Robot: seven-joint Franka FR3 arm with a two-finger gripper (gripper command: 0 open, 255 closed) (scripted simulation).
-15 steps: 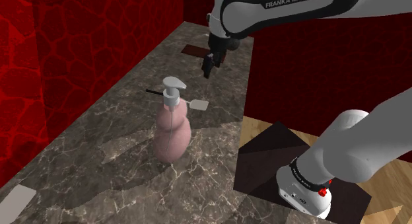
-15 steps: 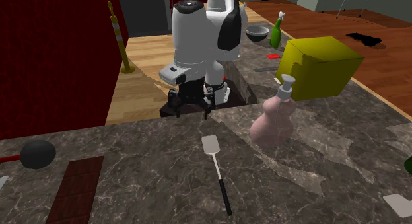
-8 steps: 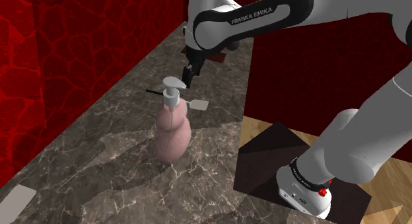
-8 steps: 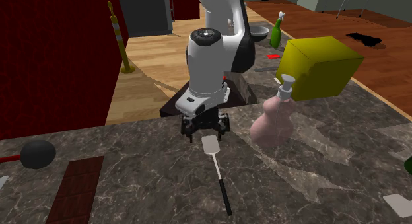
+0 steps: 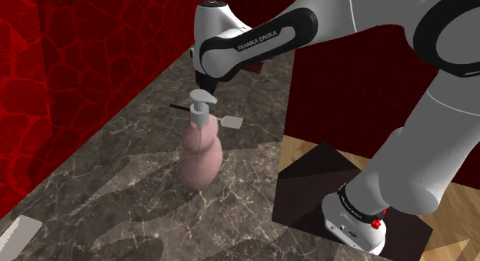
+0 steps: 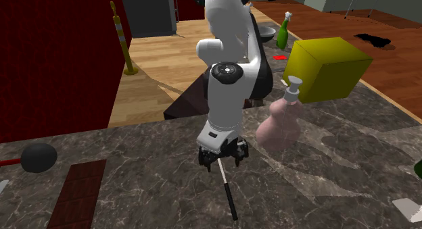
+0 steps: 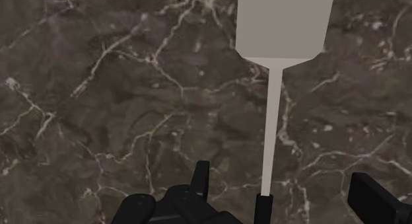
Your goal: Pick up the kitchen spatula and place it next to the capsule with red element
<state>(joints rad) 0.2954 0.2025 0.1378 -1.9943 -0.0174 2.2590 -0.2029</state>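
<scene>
gripper [image 6: 222,155] open over spatula [image 7: 282,24] shaft (no contact), handle toward second exterior view's five o'clock; centre, lower, close.

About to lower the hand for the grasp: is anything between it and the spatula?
Nothing visible. In the wrist view the spatula lies on the marble counter, straight ahead between the open fingers of the hand. The pink dispenser stands off to the side.

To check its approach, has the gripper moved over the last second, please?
Yes: in the second exterior view, the gripper came from the counter edge to over the spatula.
</scene>
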